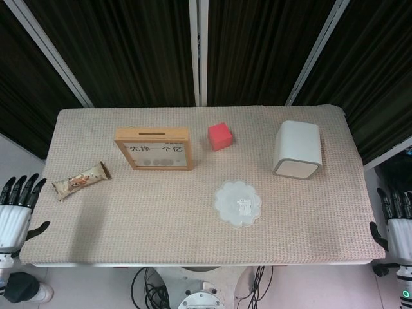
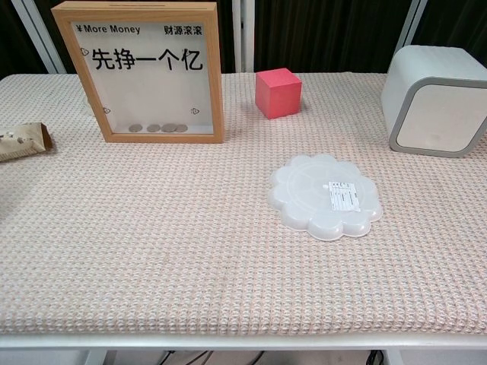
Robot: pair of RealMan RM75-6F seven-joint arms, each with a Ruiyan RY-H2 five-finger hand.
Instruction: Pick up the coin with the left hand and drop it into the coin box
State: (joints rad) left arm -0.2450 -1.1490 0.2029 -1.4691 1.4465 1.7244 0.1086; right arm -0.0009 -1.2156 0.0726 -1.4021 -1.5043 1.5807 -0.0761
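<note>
The wooden-framed coin box (image 1: 154,148) (image 2: 139,72) stands upright at the back left of the table, its slot on top. Several coins (image 2: 157,128) lie at the bottom behind its clear front. No loose coin shows on the table. My left hand (image 1: 15,207) is beyond the table's left front edge, fingers spread and holding nothing. My right hand (image 1: 396,217) sits beyond the right front edge, fingers apart and holding nothing. Neither hand appears in the chest view.
A snack bar wrapper (image 1: 80,180) (image 2: 20,140) lies left of the box. A red cube (image 1: 220,136) (image 2: 278,93) sits behind centre, a white rounded container (image 1: 297,149) (image 2: 434,99) at the right, and a flower-shaped clear lid (image 1: 237,203) (image 2: 324,196) in the middle.
</note>
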